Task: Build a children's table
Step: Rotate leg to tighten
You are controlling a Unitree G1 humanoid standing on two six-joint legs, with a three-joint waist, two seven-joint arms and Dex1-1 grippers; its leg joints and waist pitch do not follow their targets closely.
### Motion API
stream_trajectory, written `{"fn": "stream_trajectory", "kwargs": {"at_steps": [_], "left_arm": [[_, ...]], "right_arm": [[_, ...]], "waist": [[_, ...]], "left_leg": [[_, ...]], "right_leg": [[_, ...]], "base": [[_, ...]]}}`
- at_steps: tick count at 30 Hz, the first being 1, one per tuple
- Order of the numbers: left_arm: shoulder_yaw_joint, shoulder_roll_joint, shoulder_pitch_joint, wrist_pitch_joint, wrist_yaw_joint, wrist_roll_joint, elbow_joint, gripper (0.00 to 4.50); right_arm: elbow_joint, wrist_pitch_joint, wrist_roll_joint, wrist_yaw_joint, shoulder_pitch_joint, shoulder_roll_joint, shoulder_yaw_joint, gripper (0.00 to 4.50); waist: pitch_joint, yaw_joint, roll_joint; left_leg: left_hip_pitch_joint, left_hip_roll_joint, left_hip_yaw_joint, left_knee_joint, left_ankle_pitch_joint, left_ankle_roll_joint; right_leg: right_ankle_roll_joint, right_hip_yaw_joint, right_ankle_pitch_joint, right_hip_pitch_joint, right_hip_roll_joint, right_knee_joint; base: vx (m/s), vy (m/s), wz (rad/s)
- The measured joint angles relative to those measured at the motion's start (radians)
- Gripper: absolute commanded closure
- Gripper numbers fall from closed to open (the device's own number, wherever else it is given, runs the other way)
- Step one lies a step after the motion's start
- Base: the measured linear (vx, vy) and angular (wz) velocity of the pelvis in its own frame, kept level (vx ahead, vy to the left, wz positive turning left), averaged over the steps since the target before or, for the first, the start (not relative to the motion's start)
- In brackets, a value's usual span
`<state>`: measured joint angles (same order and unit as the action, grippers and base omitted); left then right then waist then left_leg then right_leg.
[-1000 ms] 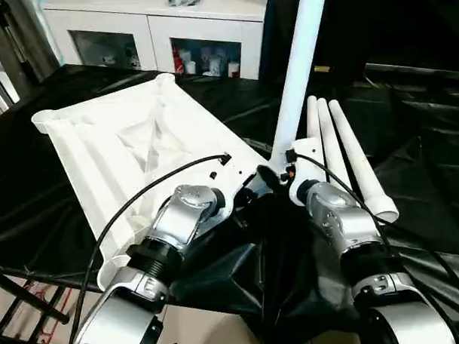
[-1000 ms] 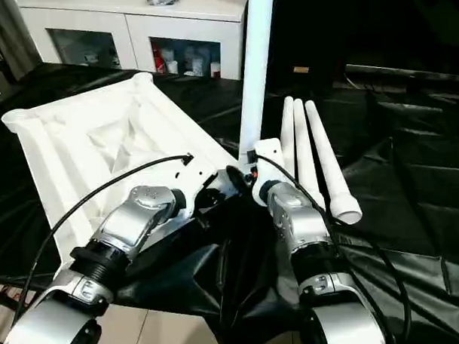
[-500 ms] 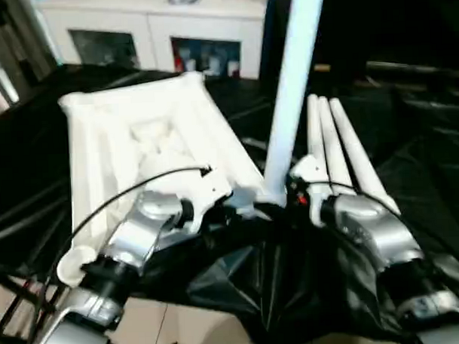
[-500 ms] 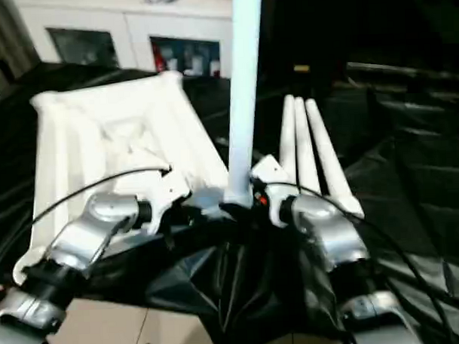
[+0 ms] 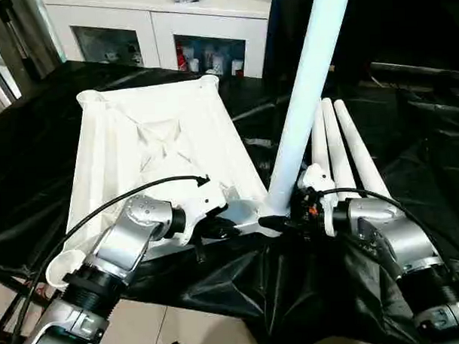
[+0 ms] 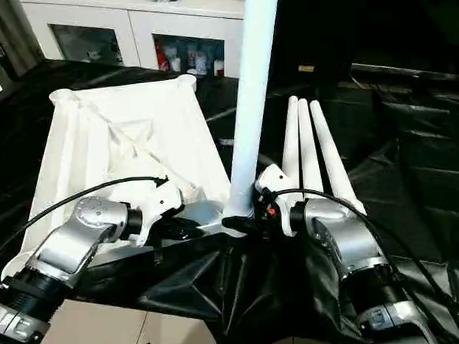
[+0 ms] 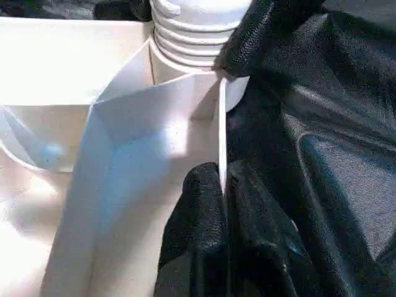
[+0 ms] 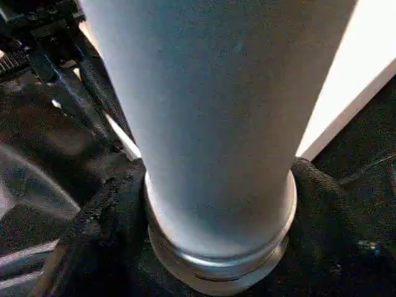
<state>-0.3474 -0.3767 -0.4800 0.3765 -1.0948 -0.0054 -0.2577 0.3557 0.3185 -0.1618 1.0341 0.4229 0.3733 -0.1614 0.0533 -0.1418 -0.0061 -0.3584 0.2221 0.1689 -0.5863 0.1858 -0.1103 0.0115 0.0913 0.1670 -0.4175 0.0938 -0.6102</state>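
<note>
The left gripper is pinched tight on a thin edge wall of the white tabletop, at its near corner. Just beyond its fingertips is the round corner socket, with the ribbed base of the upright leg seated in it. The right gripper has its black fingers spread around that leg's base, one on each side and close against it. The tabletop lies ribbed side up on the black-draped work table, stretching away from the left gripper. Three more legs lie side by side beyond the right gripper.
</note>
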Motion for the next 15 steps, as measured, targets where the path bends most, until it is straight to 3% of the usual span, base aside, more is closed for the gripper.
{"fn": "stream_trajectory", "kwargs": {"at_steps": [8, 15], "left_arm": [[0.019, 0.121, -0.077, 0.029, 0.207, 0.047, -0.131, 4.50], [0.072, 0.279, -0.187, 0.083, 0.430, 0.061, -0.314, 4.50]], "right_arm": [[0.098, 0.002, 0.019, -0.328, 0.032, -0.157, 0.092, 1.71], [0.245, 0.004, 0.060, -0.684, 0.143, -0.298, 0.183, 1.72]], "waist": [[0.000, 0.004, 0.000], [-0.001, 0.001, 0.001]], "left_leg": [[0.003, -0.001, 0.000, 0.001, 0.000, 0.000], [0.008, -0.002, 0.000, 0.000, 0.000, 0.000]], "right_leg": [[-0.002, 0.000, 0.001, 0.001, 0.000, -0.001], [-0.003, 0.000, 0.000, 0.003, 0.001, 0.000]], "base": [[0.000, 0.000, 0.00], [0.000, 0.000, 0.00]]}}
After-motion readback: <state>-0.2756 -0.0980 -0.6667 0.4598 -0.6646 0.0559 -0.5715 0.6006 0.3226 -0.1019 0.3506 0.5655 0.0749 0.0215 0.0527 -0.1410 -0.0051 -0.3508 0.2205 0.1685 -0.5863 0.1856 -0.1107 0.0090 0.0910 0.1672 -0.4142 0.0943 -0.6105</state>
